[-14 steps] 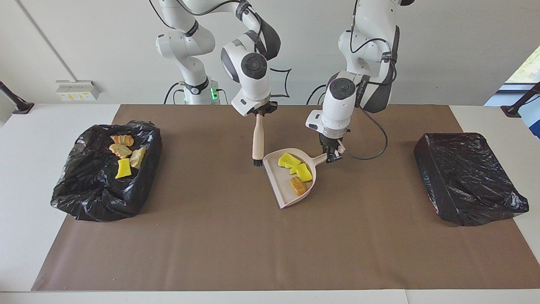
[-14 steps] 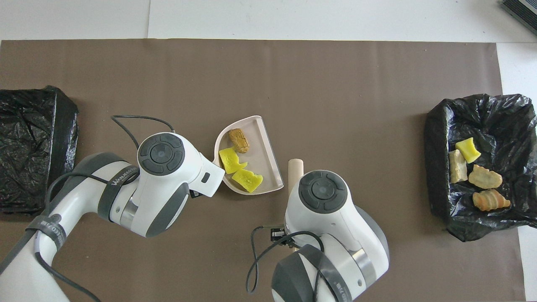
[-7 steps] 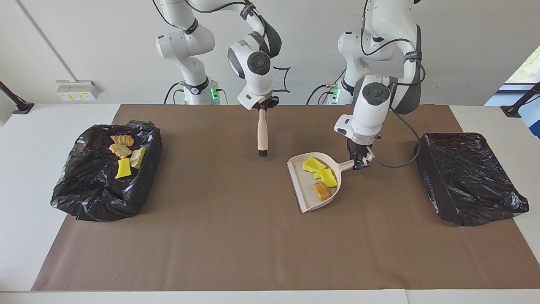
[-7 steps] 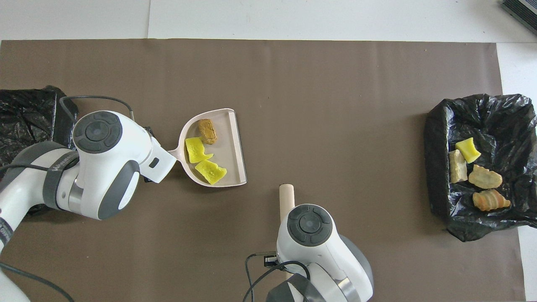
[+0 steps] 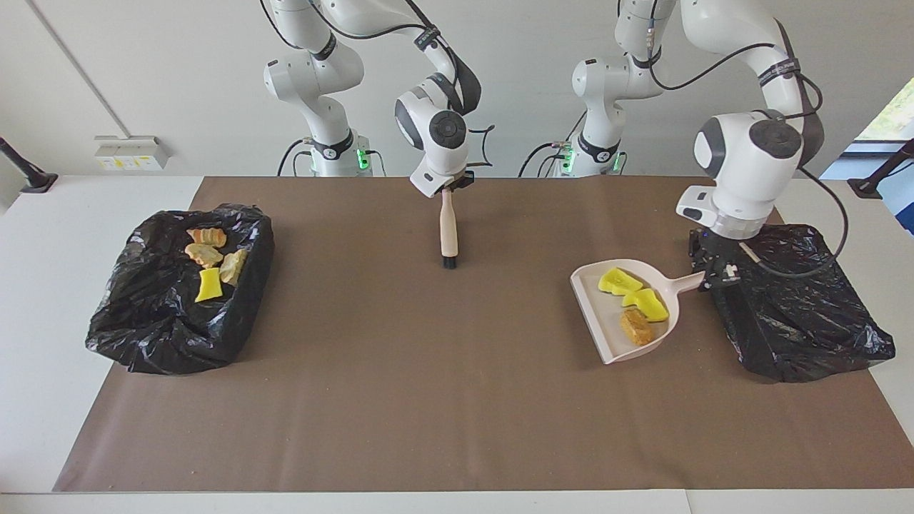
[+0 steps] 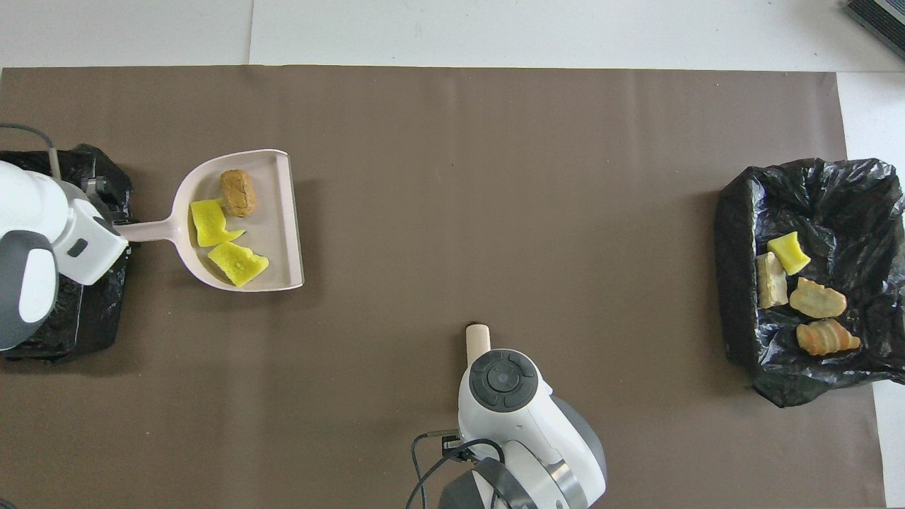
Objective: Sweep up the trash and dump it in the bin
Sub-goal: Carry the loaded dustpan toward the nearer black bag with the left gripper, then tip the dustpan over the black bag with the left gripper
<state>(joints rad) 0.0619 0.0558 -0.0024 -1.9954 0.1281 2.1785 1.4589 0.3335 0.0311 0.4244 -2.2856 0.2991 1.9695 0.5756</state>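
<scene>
1. Lying at the right arm's end of the white desk (image 5: 43,285), an open bin lined with crinkled black plastic (image 5: 164,335) is holding four pieces of trash: one bright yellow foam chunk (image 5: 209,285) and three pale beige rocky lumps (image 5: 205,254), all sitting in the part of the bin nearer to the robots.
2. The right end effector (image 5: 448,187) is gripping the end of a short brush with a pale wooden handle (image 5: 448,228), its fingers shut on it. It is holding the brush about level over the brown paper mat (image 5: 400,400), black bristles pointing away from the robots, probably parked clear of the carrying.
3. The left end effector (image 5: 714,275) is pinching the handle of a pale pink plastic dustpan (image 5: 607,314), fingers closed on it, over the inner edge of the second bin.
4. The dustpan is carrying two more yellow foam chunks (image 5: 618,280) and a golden-brown lump (image 5: 635,327). It is being held about level, likely so that nothing slides off. Its long axis is running along the desk's length, handle pointing to the left arm's end and open lip facing the right arm's end.
5. A second bin wrapped in black plastic (image 5: 800,307) is waiting at the left arm's end, just beside the dustpan.
</scene>
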